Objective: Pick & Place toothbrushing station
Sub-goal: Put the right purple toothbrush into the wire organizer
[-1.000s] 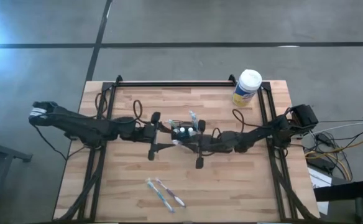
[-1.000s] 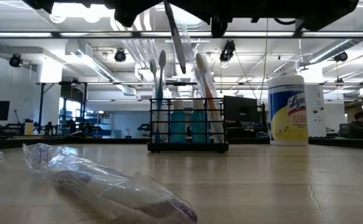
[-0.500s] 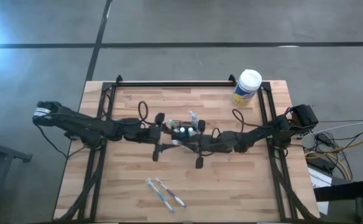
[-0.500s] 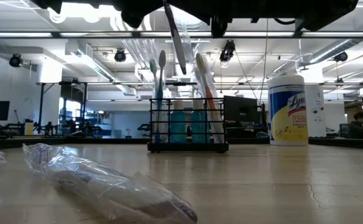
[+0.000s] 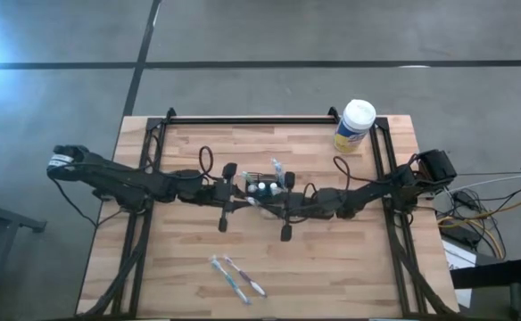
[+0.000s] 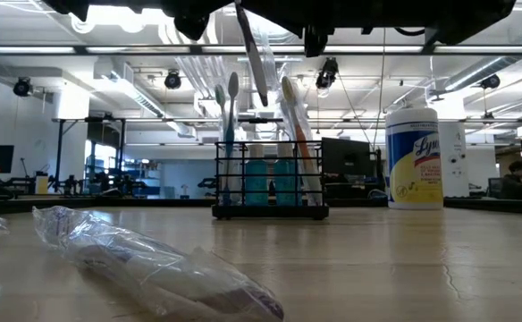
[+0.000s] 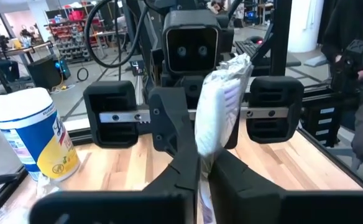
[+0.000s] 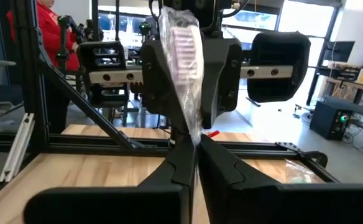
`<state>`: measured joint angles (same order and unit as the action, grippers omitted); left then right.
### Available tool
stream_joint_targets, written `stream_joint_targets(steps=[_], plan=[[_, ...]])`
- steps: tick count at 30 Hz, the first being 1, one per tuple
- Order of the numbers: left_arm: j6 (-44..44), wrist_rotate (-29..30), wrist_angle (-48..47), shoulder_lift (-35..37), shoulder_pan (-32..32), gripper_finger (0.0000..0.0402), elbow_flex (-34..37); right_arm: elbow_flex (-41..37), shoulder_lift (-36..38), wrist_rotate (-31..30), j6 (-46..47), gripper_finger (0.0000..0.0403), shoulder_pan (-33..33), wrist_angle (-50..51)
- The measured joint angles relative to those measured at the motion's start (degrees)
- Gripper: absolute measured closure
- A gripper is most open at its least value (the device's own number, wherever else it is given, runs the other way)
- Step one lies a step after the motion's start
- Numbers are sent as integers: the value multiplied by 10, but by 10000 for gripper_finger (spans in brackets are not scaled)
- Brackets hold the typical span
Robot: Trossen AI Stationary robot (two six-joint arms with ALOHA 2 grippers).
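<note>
A black wire basket [image 5: 262, 185] stands on the table's middle, with several toothbrushes and two tubes upright in it [image 6: 270, 179]. Above it hangs a plastic-wrapped toothbrush [image 6: 252, 54], steeply slanted. My left gripper [image 5: 247, 194] comes from the table's left and my right gripper [image 5: 266, 201] from its right. They meet over the basket, each shut on this wrapped toothbrush. The brush head shows above the fingers in the left wrist view [image 7: 222, 93] and in the right wrist view [image 8: 181, 50]. My left gripper [image 7: 203, 167] pinches the wrapped toothbrush between its two fingers, on the wrapped stem below the head [image 7: 201, 149]. It comes level from the table's left, fingers across the brush. The brush is lifted clear, its head end standing above the fingers. My right gripper [image 8: 196, 146] pinches the same wrapped toothbrush between its two fingers, below the head where the wrapper narrows [image 8: 192, 132]. It comes level from the table's right, fingers across the brush. The brush hangs clear over the basket, its lower end [image 6: 263, 97] free.
Two more wrapped toothbrushes [image 5: 236, 278] lie near the table's front edge, close to the low camera [image 6: 154, 259]. A white-lidded, yellow-labelled canister [image 5: 356, 125] stands at the back right. Black frame rails [image 5: 144, 169] run along both table sides.
My left gripper has moved toward the table's right, up to the basket and my right gripper, and has shut on the wrapped toothbrush. My right gripper and the toothbrush have kept their place above the basket.
</note>
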<state>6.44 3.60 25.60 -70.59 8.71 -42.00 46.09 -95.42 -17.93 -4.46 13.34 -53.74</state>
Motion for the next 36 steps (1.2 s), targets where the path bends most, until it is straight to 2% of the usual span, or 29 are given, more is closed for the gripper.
stream_joint_targets(steps=[4,10,14,18,23,29,36], plan=[[7,-1,-8,2,0,381,0,0,-1,0,-5,362,1,-4],[11,0,-29,22,0,385,2,-4,1,5,-18,294,2,-6],[15,6,-51,66,0,385,18,-8,8,2,-19,263,2,-6],[4,9,-62,132,0,385,59,-19,22,0,-30,252,5,-3],[-34,9,-79,229,0,385,140,-45,57,1,-37,261,16,-2],[-77,10,-83,370,0,385,237,-116,128,8,-62,291,30,-32],[-86,44,-173,506,-1,385,275,-235,242,20,-59,369,16,-89]])
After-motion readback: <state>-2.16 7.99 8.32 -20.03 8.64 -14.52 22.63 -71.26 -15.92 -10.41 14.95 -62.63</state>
